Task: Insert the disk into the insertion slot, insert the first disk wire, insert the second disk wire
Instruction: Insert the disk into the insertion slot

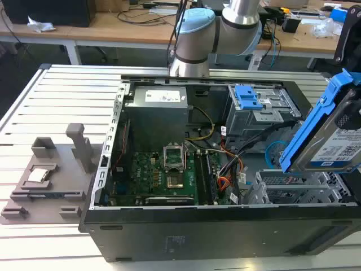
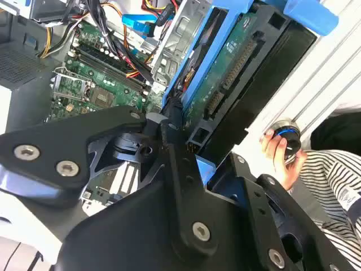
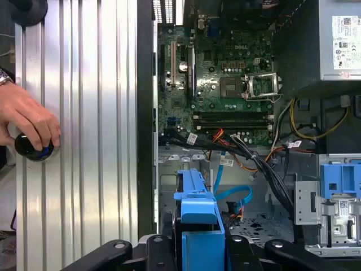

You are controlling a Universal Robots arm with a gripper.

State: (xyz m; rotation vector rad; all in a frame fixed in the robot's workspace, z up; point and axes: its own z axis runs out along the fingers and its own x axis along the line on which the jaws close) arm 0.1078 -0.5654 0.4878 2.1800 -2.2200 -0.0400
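Carrying disk (image 1: pixel 337 141) above slot (image 1: pixel 290 189).
Closed gripper (image 3: pixel 198 251) clamps the disk by its blue frame edges. It hangs tilted at the exterior view's right, long axis sloping steeply, low end nearest the slot, which lies just below; not yet entered.

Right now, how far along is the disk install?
Nothing finished yet. In hand: the gripper is shut on the disk, held tilted above the insertion slot at the exterior view's right, not in a bay. Left: seating the disk and both wires; the blue cable lies loose inside the case, with nothing plugged into the disk.
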